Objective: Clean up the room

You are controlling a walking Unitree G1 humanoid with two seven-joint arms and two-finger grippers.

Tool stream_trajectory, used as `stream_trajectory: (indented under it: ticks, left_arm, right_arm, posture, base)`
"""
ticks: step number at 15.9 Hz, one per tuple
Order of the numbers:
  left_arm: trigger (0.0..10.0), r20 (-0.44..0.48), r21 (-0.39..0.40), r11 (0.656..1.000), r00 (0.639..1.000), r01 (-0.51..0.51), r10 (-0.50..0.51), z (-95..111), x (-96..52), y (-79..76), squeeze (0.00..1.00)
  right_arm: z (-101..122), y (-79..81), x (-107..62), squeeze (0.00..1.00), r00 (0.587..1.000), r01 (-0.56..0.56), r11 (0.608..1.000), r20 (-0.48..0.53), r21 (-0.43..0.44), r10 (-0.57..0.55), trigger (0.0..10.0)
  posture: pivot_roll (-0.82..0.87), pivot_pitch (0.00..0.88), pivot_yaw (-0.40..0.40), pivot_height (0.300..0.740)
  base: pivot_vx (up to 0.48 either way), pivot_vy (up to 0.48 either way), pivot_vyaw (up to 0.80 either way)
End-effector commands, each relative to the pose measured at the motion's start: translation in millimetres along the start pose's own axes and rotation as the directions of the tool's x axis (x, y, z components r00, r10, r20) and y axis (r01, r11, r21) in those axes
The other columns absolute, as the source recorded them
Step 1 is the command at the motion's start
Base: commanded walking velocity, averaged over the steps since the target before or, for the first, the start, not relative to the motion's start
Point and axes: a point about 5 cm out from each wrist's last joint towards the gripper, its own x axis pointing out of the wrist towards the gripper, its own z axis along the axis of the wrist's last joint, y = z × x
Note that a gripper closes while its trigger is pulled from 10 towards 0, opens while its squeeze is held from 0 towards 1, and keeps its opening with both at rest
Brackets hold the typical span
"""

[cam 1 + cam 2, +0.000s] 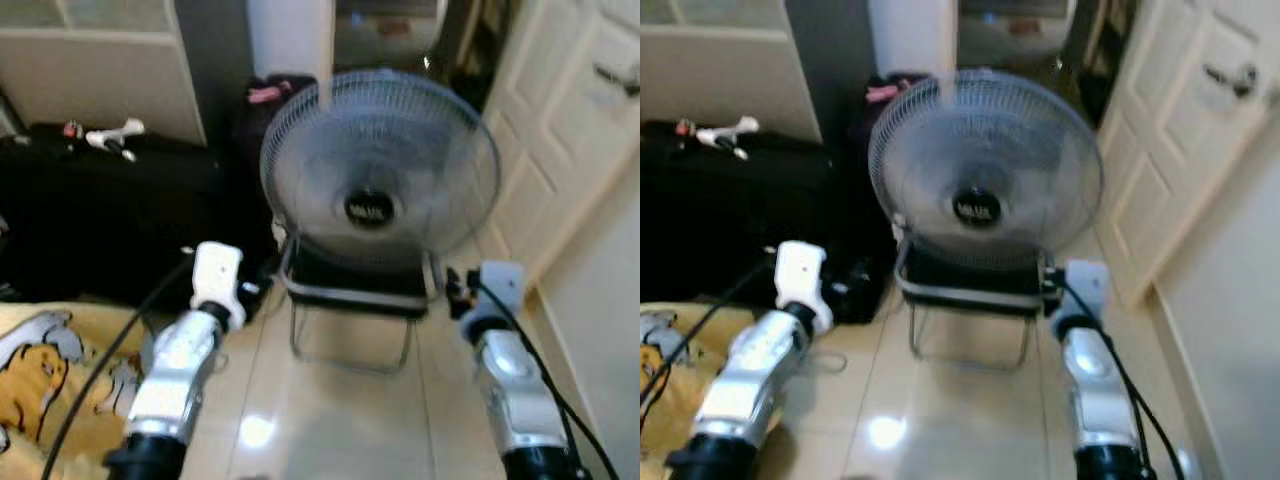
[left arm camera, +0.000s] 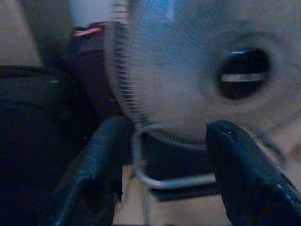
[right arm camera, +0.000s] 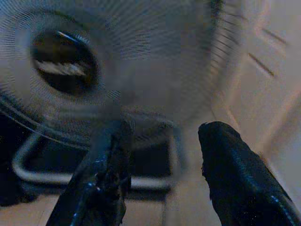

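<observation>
I see both end effectors spread wide and empty. The left end effector (image 2: 164,155) and right end effector (image 3: 162,160) face the round grey wire-caged fan (image 1: 378,170), not touching it.

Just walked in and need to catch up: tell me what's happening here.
The robot stands facing a floor fan that rests on a metal-framed stand on the tiled floor. Both arms are raised toward it: the left gripper and right gripper are open, with fingers spread near the fan's lower rim, holding nothing. A black case sits to the left, a white door to the right.
</observation>
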Motion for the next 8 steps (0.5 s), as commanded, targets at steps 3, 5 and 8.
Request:
stream_trajectory:
  ticks: [3, 5, 8]
  left_arm:
    - [0.0, -0.031, 0.022, 0.998, 0.997, -0.067, 0.068, -3.0, -2.4, 13.4, 0.0]
    - [2.2, -0.029, 0.032, 0.997, 0.997, -0.066, 0.067, -2.9, -1.5, 12.2, 0.0]
    - [10.0, -0.04, 0.047, 0.999, 0.999, -0.026, 0.028, -3.5, 1.3, 5.9, 0.0]
  right_arm:
    - [3.7, 17.5, 1.0, 0.0, 0.994, -0.112, 0.994, 0.009, 0.009, 0.112, 10.0]
    - [2.1, 14.0, 0.0, 0.0, 0.994, -0.11, 0.994, 0.002, 0.0, 0.11, 10.0]
    - [-3.0, 9.8, -1.1, 0.0, 0.997, -0.074, 0.997, -0.015, 0.028, 0.074, 10.0]
  posture:
    - [0.03, 0.0, 0.01, 0.74]
    - [0.02, 0.0, 0.011, 0.74]
    - [0.02, 0.0, 0.011, 0.74]
  base:
    - [0.304, 0.0, 0.0]
    - [0.317, 0.0, 0.4]
    - [0.0, 0.0, 0.0]
